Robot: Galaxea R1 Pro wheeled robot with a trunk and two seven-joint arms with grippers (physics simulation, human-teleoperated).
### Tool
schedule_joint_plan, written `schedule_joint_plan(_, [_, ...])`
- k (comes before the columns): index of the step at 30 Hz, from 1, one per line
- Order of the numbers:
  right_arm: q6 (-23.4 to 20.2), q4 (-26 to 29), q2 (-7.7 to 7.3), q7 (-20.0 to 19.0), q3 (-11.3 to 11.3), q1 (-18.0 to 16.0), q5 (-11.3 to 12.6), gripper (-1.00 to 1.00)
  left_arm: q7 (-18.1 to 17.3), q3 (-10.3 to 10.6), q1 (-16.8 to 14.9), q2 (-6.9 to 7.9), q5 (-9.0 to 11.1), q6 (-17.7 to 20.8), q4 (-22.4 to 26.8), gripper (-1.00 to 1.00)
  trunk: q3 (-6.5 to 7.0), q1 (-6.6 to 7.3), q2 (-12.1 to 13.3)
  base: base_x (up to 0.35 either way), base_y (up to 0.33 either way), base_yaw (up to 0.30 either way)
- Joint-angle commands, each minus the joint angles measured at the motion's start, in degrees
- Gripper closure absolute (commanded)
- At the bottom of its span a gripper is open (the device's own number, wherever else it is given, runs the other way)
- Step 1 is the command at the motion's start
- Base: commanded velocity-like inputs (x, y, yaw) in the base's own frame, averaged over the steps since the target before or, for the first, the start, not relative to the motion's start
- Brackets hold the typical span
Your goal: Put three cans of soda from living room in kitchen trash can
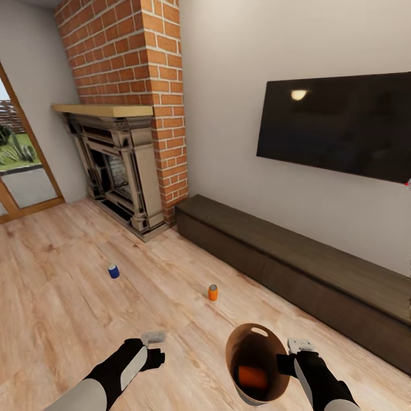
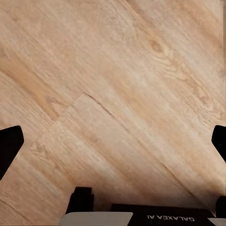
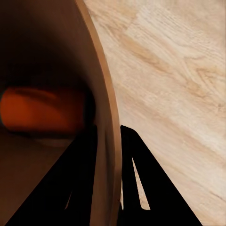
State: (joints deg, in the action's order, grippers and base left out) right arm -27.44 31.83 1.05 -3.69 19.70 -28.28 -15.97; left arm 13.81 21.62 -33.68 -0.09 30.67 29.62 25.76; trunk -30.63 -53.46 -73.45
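The only readable text was the white lettering "GALAXEA AI", seen upside down on the black body of the left tool [image 2: 155, 217] in the left wrist view. No other lettering could be read.

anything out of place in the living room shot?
Two cans stand upright on the bare wood floor: a blue can near the fireplace and an orange can before the bench. A third, orange can lies in the bin pinched by the right gripper.
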Motion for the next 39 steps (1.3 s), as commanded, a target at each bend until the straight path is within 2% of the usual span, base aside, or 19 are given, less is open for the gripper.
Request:
schedule_joint_plan(1, [0.0,0.0,0.01,-0.4,0.0,0.0,0.6,1.00,0.0,0.0,0.0,0.00,0.0,0.0,0.0,-1.00,0.01,0.00,0.0,0.297,0.241,-0.288])
schedule_joint_plan(39, [0.2,0.0,-0.23,0.4,0.4,0.0,0.6,1.00,0.0,0.1,0.0,0.02,-0.4,0.0,0.0,-1.00,0.12,0.00,0.0,0.286,0.250,-0.293])
